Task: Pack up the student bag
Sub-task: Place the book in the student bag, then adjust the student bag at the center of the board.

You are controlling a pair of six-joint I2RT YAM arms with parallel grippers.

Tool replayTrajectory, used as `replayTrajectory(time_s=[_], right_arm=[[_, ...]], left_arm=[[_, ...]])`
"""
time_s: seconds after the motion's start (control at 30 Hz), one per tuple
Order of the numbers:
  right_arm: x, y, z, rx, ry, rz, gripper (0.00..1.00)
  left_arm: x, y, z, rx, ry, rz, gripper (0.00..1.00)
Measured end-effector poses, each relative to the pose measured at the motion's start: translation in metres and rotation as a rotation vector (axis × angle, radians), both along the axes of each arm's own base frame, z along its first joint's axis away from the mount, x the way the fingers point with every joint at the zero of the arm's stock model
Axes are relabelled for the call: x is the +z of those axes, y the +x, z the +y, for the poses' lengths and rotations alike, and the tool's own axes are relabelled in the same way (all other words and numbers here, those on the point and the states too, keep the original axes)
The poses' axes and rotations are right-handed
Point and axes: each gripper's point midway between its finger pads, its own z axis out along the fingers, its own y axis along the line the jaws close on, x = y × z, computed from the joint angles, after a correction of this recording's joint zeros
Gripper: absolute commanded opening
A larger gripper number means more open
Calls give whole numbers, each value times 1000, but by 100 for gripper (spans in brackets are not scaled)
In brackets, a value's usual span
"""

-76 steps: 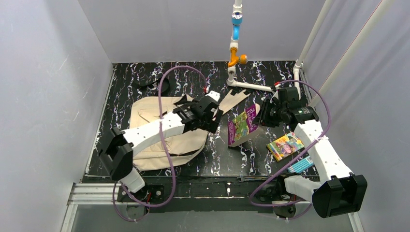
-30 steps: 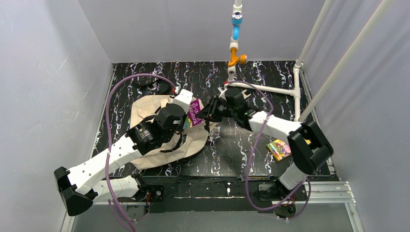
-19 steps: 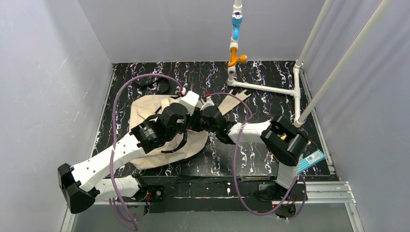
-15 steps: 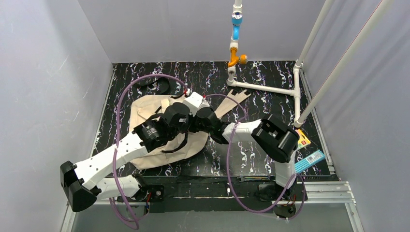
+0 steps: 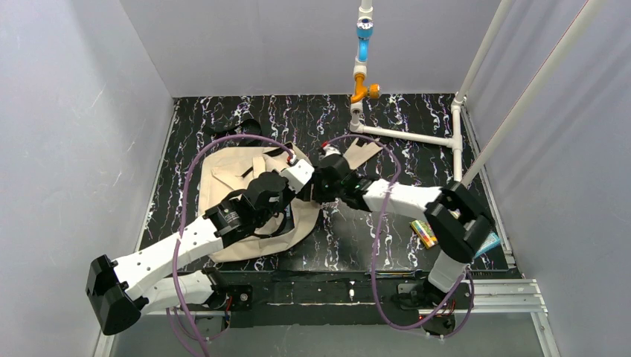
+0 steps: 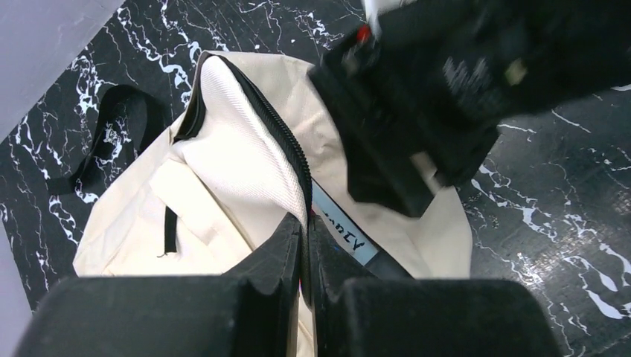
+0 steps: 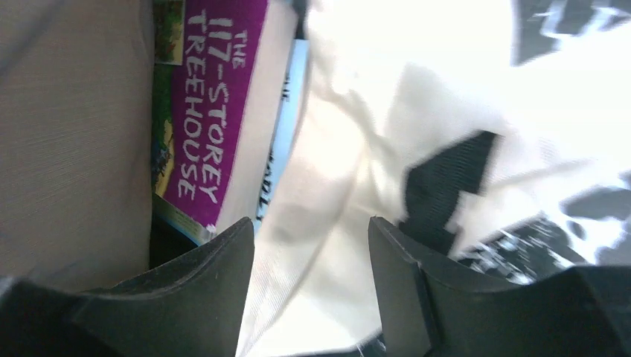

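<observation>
The student bag [image 5: 223,171] lies flat on the black marbled table, its zip opening facing right. My left gripper [image 5: 305,186] is shut on the zipped edge of the opening [image 6: 306,236] and holds that flap [image 6: 231,171] up. My right gripper [image 5: 320,183] is at the mouth of the bag, and its jaws [image 7: 309,227] stand open over beige fabric [image 7: 350,186], holding nothing. A purple book titled "The 117-Storey Treehouse" [image 7: 212,111] lies inside the bag, free of the fingers, with a light blue spine [image 7: 286,111] beside it. That blue spine [image 6: 342,238] also shows under the raised flap.
A yellow picture book [image 5: 424,232] and a blue item [image 5: 487,244] lie on the table at the right, partly behind my right arm. A white pipe frame [image 5: 405,135] stands at the back right. The bag's black loop [image 5: 245,126] lies at the back left. Grey walls close in three sides.
My right gripper carried the purple book into the bag's mouth, then opened and let it go inside. The left gripper closed on the bag's edge.
</observation>
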Motion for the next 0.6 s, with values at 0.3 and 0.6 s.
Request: replayTrajectory(time_s=[0.3, 0.6], right_arm=[[44, 11, -119, -203, -259, -29, 98], [48, 7, -371, -898, -522, 77, 98]], left_arm=[[-11, -5, -2, -23, -19, 7, 0], [-20, -6, -8, -14, -11, 77, 0]])
